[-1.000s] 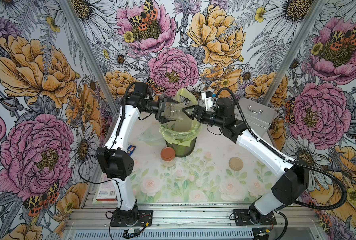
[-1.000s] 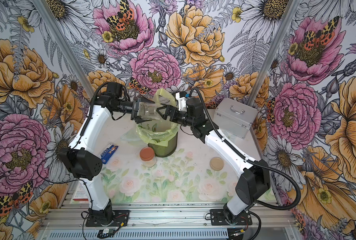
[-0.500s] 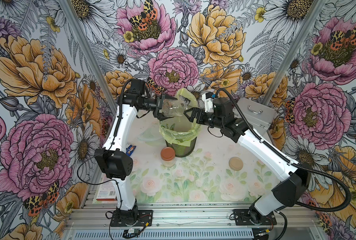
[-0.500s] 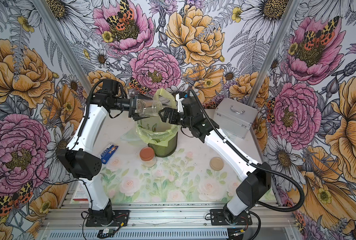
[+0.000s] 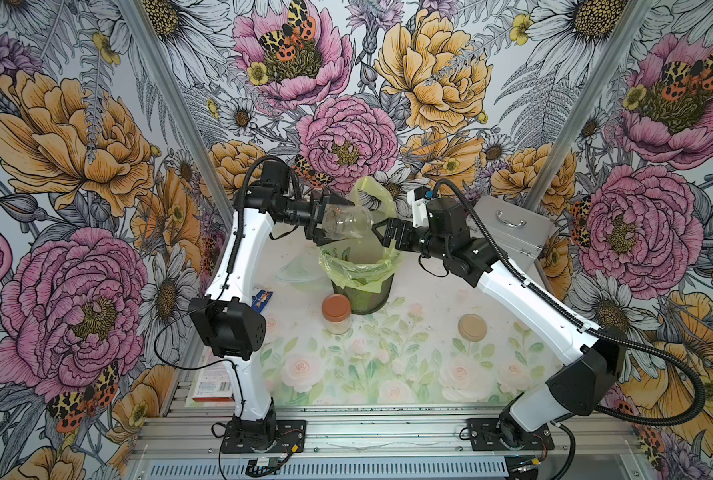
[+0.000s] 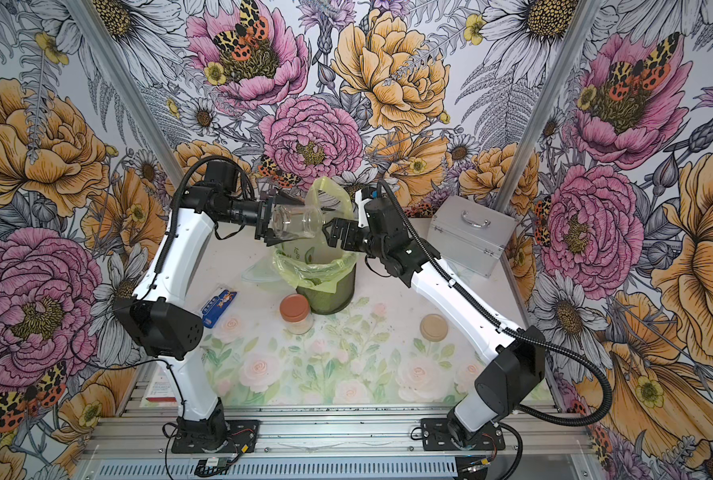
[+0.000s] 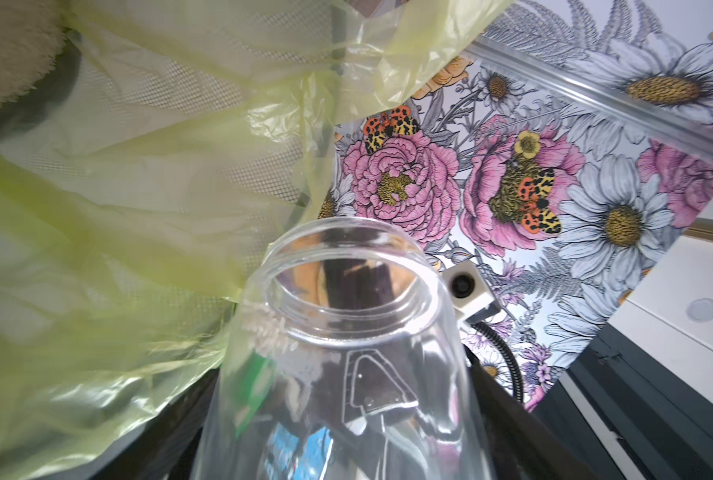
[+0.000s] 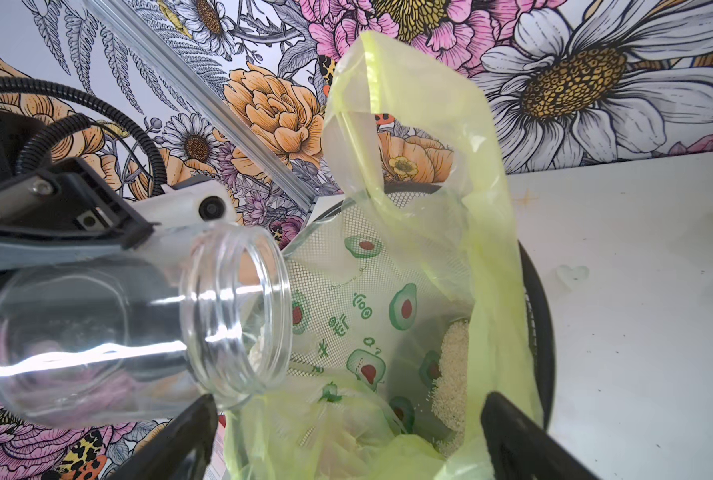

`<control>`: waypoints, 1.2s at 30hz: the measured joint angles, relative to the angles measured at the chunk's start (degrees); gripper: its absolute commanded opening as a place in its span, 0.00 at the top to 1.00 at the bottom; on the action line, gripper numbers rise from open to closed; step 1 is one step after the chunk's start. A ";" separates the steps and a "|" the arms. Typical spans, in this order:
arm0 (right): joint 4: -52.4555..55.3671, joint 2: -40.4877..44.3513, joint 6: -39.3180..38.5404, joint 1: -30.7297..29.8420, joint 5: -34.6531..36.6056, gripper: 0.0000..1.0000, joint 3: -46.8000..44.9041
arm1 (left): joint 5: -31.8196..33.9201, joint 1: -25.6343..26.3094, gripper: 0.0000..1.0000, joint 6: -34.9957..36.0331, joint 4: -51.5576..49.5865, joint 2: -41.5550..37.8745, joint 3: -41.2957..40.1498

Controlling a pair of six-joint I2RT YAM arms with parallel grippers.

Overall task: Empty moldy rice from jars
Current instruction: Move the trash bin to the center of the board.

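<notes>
Grip of left hand closed on small round clear glass jar, lidless, held by its base end, lying on its side with mouth tipped slightly down above tall dark mesh bin lined with yellow-green plastic bag. Nearly empty inside: only a small clump of whitish moldy rice clinging at the neck in left wrist view. Larger pale heap of grains down inside the bag in right wrist view. Right hand spread wide, holding nothing, just beside the jar's mouth over the bin rim; contact with the glass impossible to tell. Second clear glass jar with copper-orange screw lid, upright and closed on floral-print table, just in front of the bin, pale beige fill showing through the glass. Round beige-gold lid flat on the table, well apart from both jars.
</notes>
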State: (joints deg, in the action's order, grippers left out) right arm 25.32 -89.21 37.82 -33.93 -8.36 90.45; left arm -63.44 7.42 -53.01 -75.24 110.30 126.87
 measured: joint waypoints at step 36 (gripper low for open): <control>0.17 9.31 2.01 5.16 3.89 0.00 -12.92 | 44.19 14.95 1.00 27.98 -20.17 20.15 29.03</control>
State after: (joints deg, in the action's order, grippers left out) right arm 25.50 -79.90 39.83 -28.77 -4.47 77.54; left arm -19.25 22.37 -25.04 -95.42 130.45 155.89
